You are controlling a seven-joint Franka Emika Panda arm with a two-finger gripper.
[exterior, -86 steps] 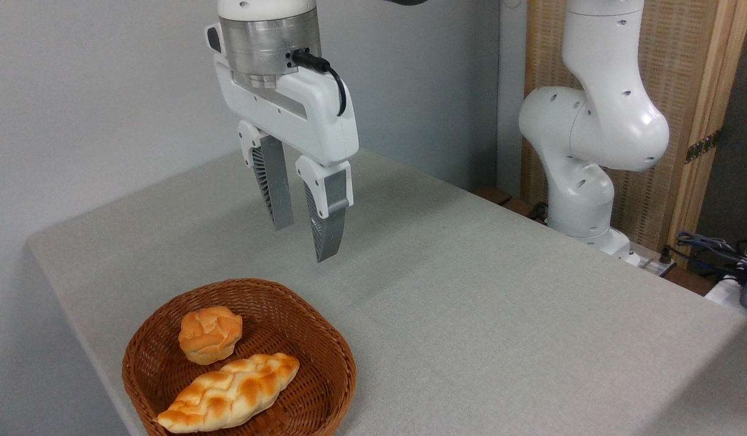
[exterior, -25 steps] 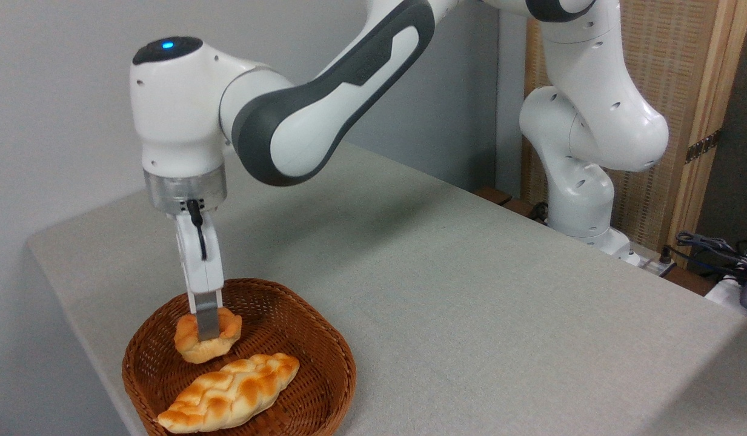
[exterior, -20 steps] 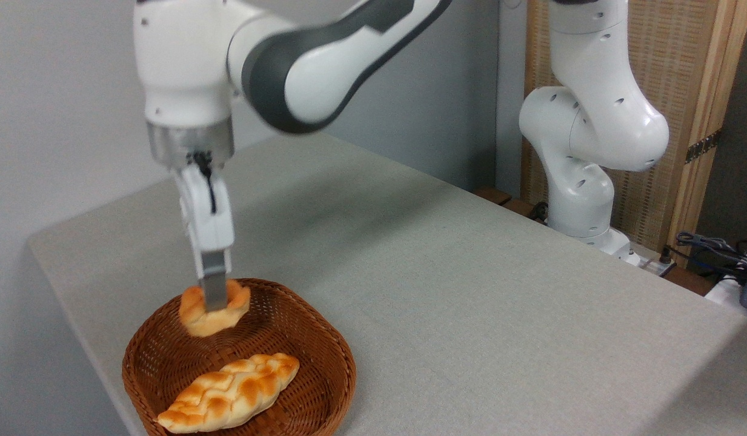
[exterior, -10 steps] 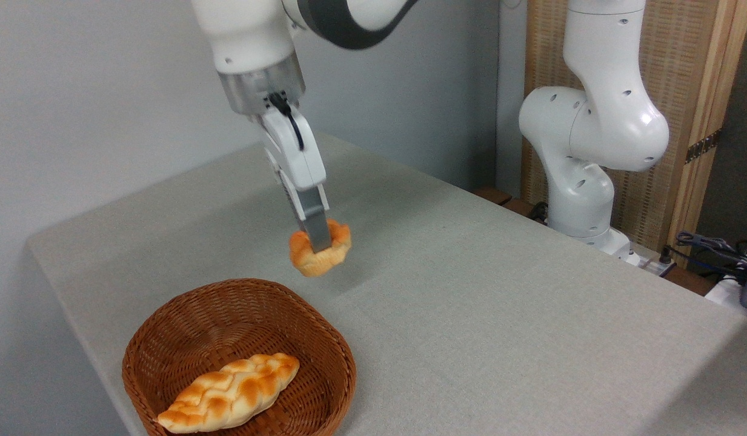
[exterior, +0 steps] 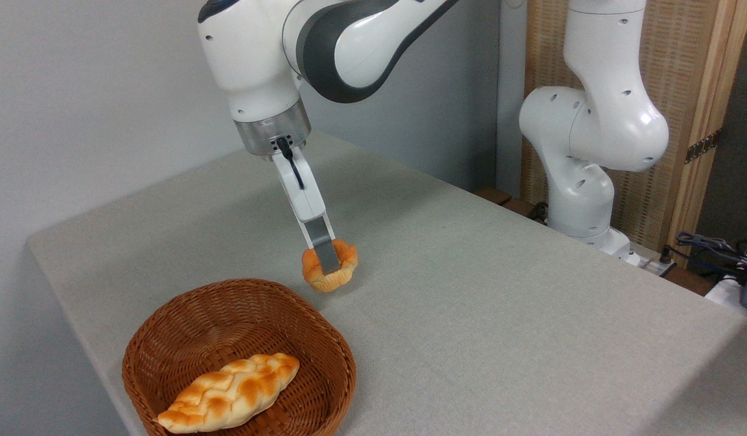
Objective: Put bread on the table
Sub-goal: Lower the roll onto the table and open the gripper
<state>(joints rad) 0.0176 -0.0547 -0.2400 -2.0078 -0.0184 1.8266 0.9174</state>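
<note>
Pincer (exterior: 328, 261) clamped on bun (exterior: 329, 272) from above, tilted. Bun low over bench (exterior: 500, 303), just beyond basket (exterior: 167, 339) rim, probably touching or nearly. Placed clear of basket for release. Loaf (exterior: 228, 392) left inside basket.

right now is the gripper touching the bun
Touching. The fixed camera shows the gripper with its visible finger pressed into the bun, denting its top, just beyond the basket.
</note>
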